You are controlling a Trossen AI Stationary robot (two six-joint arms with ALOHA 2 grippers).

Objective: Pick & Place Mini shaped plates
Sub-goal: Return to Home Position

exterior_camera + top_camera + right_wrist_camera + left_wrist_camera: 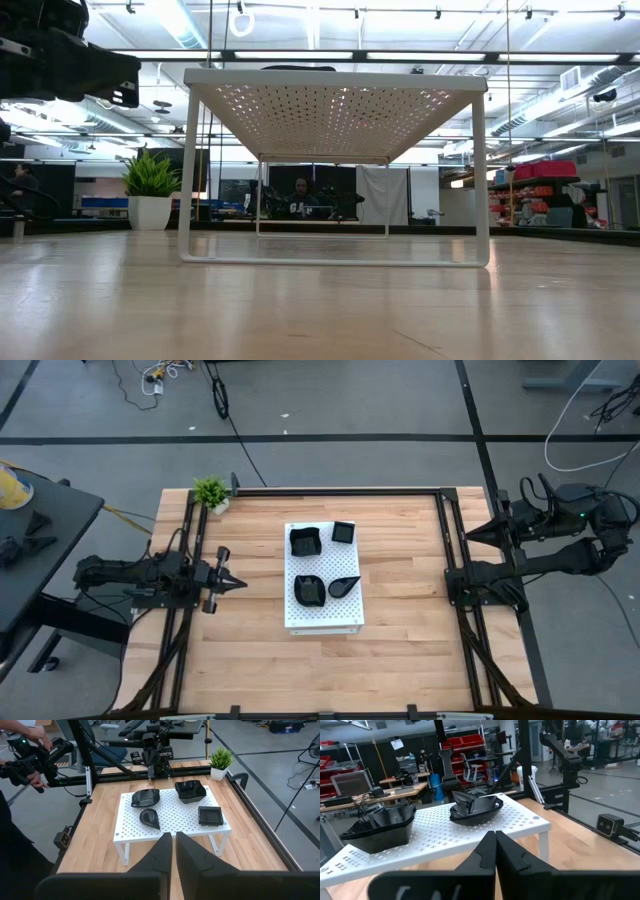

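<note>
Wood forms the table top [400, 660]. We read the high view as a clock face, with 12 o'clock at the far edge. A white perforated shelf [322, 618] stands at the centre, and all four black plates sit on its top:

- The wavy-edged plate [304, 541] is at 11 o'clock on the shelf.
- The square plate [343, 532] is at 1 o'clock.
- The bent-cornered plate [309, 589] is at 7 o'clock.
- The teardrop plate [344, 587] is at 5 o'clock.

In the left wrist view we see layered rims on the bent-cornered plate, as of one dish nested in another.

The left gripper [238, 583] hangs over the table at 9 o'clock of the shelf, near it but apart, and points toward it. Its fingers [485, 852] are pressed together and hold nothing.

The right gripper [470, 536] waits at about 3 o'clock, well apart from the shelf, by the table's edge. Its fingers [162, 852] are likewise pressed together with nothing between them.

A small potted plant [211, 492] stands at the table's 10 o'clock corner. In the right wrist view, a person's hand [41, 739] rests on a dark device [30, 760] beyond the table's 6 o'clock side.
</note>
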